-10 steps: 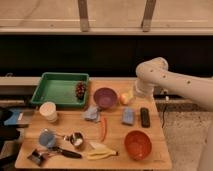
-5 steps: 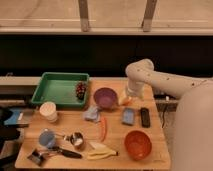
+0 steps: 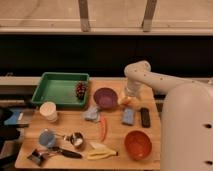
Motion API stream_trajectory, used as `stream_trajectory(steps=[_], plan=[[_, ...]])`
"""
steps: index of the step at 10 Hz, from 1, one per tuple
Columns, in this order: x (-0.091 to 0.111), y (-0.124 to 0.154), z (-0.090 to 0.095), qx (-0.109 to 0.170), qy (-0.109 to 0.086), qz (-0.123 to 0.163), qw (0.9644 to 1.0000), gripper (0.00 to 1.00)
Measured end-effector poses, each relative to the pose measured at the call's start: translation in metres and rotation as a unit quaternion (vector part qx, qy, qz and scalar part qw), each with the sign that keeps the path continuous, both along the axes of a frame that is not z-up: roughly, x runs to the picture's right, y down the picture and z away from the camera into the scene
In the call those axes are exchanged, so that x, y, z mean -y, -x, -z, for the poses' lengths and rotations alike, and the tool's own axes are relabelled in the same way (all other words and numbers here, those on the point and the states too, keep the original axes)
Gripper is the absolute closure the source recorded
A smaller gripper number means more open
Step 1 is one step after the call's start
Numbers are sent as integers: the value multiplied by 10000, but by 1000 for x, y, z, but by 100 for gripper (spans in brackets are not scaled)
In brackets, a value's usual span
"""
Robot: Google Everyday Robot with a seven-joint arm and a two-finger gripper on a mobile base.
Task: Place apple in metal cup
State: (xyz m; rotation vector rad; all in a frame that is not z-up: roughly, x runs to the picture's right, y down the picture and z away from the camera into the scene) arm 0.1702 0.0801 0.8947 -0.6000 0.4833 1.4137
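A white robot arm (image 3: 150, 77) reaches in from the right over a wooden table (image 3: 116, 136) crowded with kitchen items. A green tray (image 3: 57, 90) sits at the back left, with a purple bowl (image 3: 105, 97) just to its right and an orange bowl (image 3: 138, 144) near the front. The gripper (image 3: 128, 98) points down at the back of the table, right upon the apple (image 3: 123, 102), likely to pick it up. How far it is open, or whether it has hold, cannot be told. The apple lies beside the purple bowl. The metal cup (image 3: 76, 140) stands well apart at front left, next to a light blue cup (image 3: 46, 137), so a carry across the table lies ahead. No writing or labels can be read.
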Motion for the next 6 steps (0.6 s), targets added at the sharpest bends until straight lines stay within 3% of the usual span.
stream_trajectory(steps=[3, 6], plan=[[1, -2, -17, -8, 32, -57, 10000, 20], [15, -12, -36, 50, -46, -244, 9997, 20]])
